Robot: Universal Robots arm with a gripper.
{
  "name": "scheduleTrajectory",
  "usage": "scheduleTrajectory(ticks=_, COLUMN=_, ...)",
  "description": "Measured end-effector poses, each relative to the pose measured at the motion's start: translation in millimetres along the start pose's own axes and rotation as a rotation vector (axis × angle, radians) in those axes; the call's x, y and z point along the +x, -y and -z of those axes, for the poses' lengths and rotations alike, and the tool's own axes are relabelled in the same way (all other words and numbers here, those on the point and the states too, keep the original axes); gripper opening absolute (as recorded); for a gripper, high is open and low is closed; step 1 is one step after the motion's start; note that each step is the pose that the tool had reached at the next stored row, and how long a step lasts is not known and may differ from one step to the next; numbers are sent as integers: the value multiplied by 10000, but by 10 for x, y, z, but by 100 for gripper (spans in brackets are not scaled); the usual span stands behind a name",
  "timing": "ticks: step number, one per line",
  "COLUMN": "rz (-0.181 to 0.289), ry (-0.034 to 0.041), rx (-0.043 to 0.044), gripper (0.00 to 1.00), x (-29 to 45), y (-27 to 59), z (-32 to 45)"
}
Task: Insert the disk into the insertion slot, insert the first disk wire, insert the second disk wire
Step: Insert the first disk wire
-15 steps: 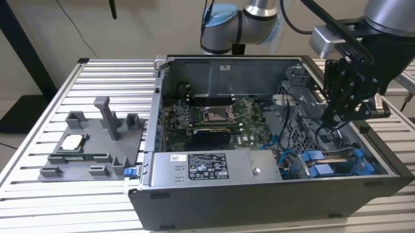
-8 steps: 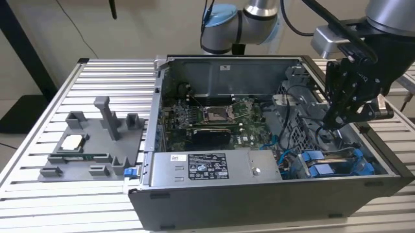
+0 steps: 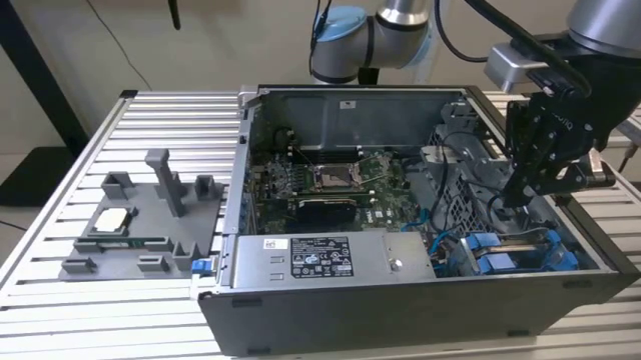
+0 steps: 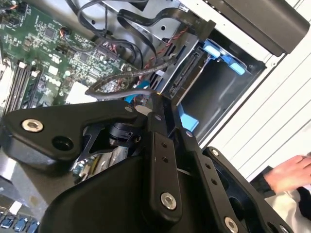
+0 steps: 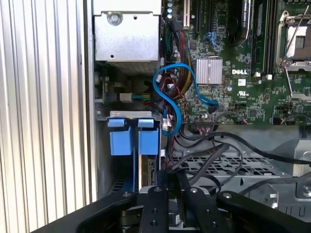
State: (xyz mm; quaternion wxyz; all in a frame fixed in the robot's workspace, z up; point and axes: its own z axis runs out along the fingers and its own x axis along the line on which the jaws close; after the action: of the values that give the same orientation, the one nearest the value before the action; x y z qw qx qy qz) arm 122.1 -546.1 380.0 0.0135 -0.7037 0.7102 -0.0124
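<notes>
so the gripper (image 3: 514, 201) is down inside the case (image 3: 401, 307) on the exterior view's right, jaws pressed close together, can't tell if anything's pinched. the disk (image 5: 148, 141) looks seated in the slot (image 5: 127, 115), blue tabs showing, with black cables (image 5: 209, 155) just beside it

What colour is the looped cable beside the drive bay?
The looped cable is bright blue, clearest in the first wrist view.

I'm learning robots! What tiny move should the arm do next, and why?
Probably ease the gripper slightly lower toward the insertion slot. It hangs just above the slot's blue rails, beside loose black cables, so a slow, small descent looks safest.
</notes>
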Motion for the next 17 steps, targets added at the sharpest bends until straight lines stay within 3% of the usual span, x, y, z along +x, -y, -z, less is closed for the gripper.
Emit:
scheduleTrajectory(ticks=7, rz=2, ry=-6, rx=-21, gripper=19, x=-1, y=1, z=-5)
scheduleTrajectory(ticks=17, rz=5, ry=-102, rx=-158, gripper=19, x=0, y=21, z=-15)
